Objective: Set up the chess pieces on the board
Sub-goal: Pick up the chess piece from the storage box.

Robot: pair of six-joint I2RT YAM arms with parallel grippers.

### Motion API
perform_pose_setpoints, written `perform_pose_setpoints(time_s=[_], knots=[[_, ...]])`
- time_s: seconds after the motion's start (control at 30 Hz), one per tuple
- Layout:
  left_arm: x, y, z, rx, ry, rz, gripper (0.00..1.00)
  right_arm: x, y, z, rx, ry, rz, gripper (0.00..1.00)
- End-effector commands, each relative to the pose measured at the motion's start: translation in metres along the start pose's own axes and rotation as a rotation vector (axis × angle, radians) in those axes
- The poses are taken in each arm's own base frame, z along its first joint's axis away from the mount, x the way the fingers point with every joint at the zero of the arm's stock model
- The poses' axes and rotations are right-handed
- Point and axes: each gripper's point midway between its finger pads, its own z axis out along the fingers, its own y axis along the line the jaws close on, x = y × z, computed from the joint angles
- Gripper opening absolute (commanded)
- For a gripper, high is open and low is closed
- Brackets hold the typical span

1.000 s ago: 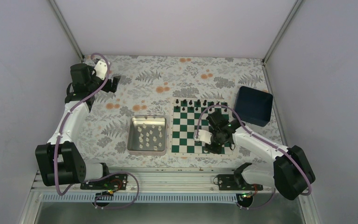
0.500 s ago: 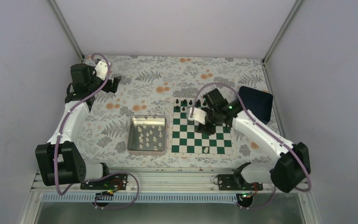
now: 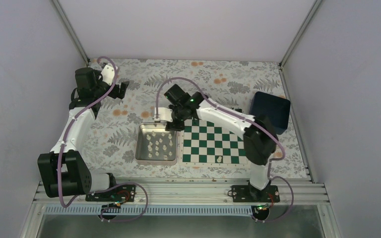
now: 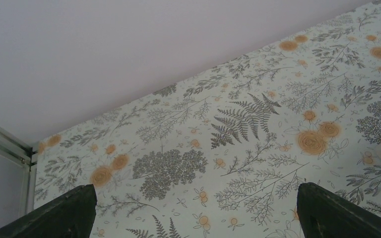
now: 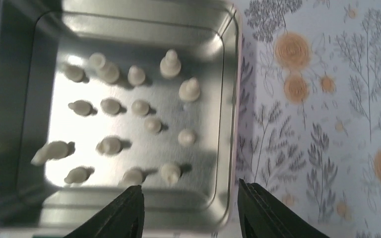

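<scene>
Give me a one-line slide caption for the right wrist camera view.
Open right hand poised above a silver tray of cream-white chess pieces on the floral tablecloth.

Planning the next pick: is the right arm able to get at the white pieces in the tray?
Probably yes: the right gripper hovers open above the tray, and nothing covers the white pieces.

Green-white checked board (image 3: pixel 213 146), cream pieces (image 5: pixel 141 106) (silver tray (image 5: pixel 10 99)).

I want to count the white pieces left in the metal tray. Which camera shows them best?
The right wrist view: it looks straight down into the tray, so the white pieces stand apart up close. The top view shows them only as tiny pale dots; the left wrist view shows none, just tablecloth and wall.
</scene>
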Motion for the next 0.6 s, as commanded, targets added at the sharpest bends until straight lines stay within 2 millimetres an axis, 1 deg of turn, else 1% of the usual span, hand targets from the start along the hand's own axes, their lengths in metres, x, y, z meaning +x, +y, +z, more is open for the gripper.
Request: perform_pose_setpoints(time_s=[0.0,0.17,0.3,0.4,0.57], knots=[[-0.015,0.002,-0.008,-0.008,-0.039,0.014,1.0,-0.029,-0.012,0.021,0.005,-0.035,-0.022,0.5],[-0.016,0.001,-0.009,-0.006,-0.05,0.017,1.0,-0.039,-0.015,0.049,-0.019,-0.031,-0.027,0.5],[-0.018,-0.002,-0.009,0.013,-0.057,0.015,1.0,-0.044,-0.015,0.064,-0.043,-0.034,-0.03,0.46],[-0.017,-0.004,-0.008,0.028,-0.06,0.014,1.0,-0.048,-0.011,0.071,-0.059,-0.038,-0.039,0.44],[-0.02,-0.005,-0.009,0.03,-0.068,0.015,1.0,-0.047,-0.01,0.084,-0.07,-0.031,-0.039,0.41]])
